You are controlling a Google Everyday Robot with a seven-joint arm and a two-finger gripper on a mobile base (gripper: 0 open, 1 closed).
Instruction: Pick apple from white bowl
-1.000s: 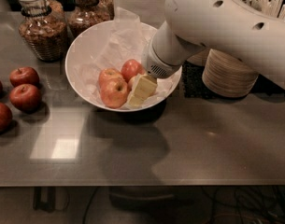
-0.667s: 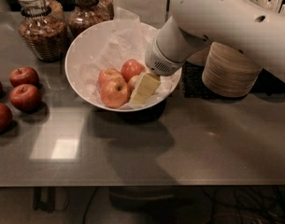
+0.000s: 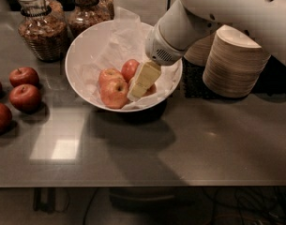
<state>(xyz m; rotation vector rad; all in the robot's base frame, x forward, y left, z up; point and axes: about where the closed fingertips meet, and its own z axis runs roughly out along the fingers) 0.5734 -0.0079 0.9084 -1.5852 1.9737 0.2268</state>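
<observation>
The white bowl [image 3: 81, 55], lined with crinkled white paper, stands at the back middle of the grey table. The pinkish-red apple with yellowish streaks lies in its front left part. A redder apple [image 3: 130, 68] lies just behind it. My gripper [image 3: 142, 82], cream-coloured, reaches down into the bowl from the upper right. It is right beside the streaked apple's right side and in front of the redder one. A bit of reddish skin [image 3: 151, 90] shows under it. The white arm [image 3: 180, 27] covers the bowl's right rim.
Several dark red apples [image 3: 24, 97] lie on the table at the left. Two glass jars of brown grain [image 3: 41, 27] stand behind the bowl at the left. A stack of beige disposable bowls [image 3: 236, 62] stands right of the bowl. The table's front edge [image 3: 142, 185] is near.
The wrist has lifted slightly and the gripper has shifted a little up and right inside the bowl. The apples have not moved.
</observation>
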